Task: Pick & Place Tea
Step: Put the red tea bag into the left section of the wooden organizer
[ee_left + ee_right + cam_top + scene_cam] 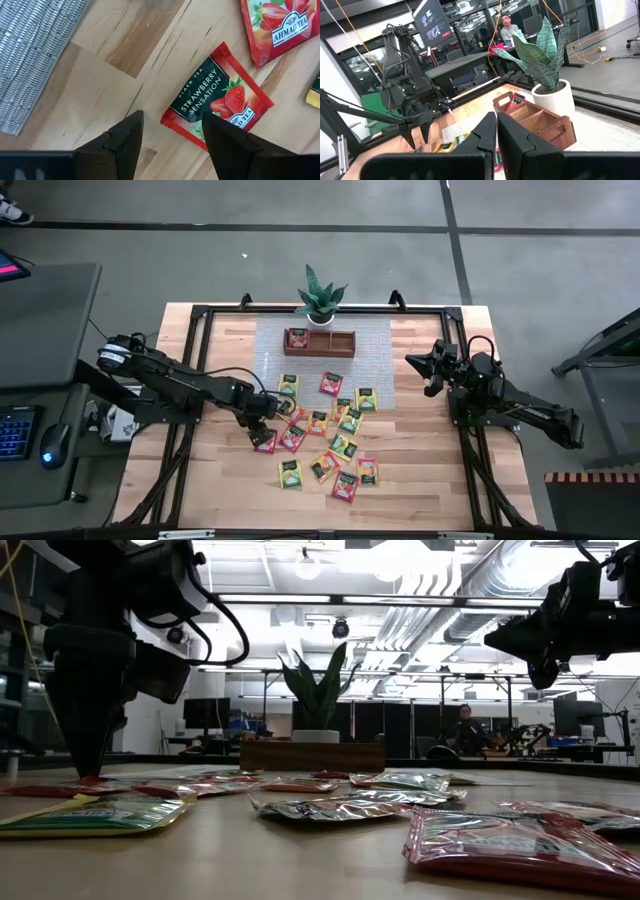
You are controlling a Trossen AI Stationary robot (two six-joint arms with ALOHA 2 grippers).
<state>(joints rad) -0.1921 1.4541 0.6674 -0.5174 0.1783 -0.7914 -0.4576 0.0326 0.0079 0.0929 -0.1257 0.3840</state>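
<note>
Many small tea packets (325, 435) in red, orange, yellow and green lie flat on the wooden table, also seen in the low view (350, 802). My left gripper (258, 423) is open and points down over the leftmost packets, its tips close to the table (88, 772). In the left wrist view it (170, 134) straddles the corner of a red strawberry packet (220, 97), with one finger over the packet's edge. My right gripper (420, 365) is shut, raised above the table's right side (496, 131), and holds nothing. My left gripper stands from above, pointing down, at the red strawberry packet's near corner (172, 120); one finger (225, 137) covers the packet's edge. I cannot tell whether it touches the packet, which lies flat on the table.
A brown wooden three-part tray (335, 343) sits on a grey mat (375, 350) toward the far edge, with a red packet (297, 337) in its left part. A potted plant (320, 298) stands behind it. A black frame rims the table (200, 480). A person sits far off (465, 730).
</note>
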